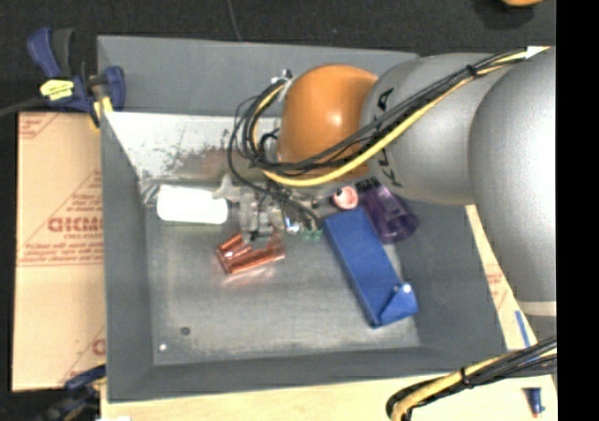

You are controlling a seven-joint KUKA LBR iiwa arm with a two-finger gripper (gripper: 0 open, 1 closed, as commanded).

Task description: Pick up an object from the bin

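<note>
End effector (pixel 263 230) hangs low near the middle of the grey metal bin (pixel 281 321), under the arm's orange cover (pixel 323 115) and a bundle of black and yellow cables. It sits right at the upper edge of one small red-orange block (pixel 251 255), glossy and see-through, which lies flat on the bin's floor just left of centre. Whether the end effector is spread apart, drawn together or clamped on the block cannot be told.

Four other things lie loose around it, one of each. A smooth white oblong piece (pixel 192 206) with rounded ends is left of the end effector. A long blue box (pixel 367 268) lies slantwise to its right. A translucent purple cup (pixel 390 215) lies on its side beside the box's upper end, and a small pink round thing (pixel 344 196) is near it. Dark lettering on the arm's grey shell is crossed by cables and cannot be read.
</note>
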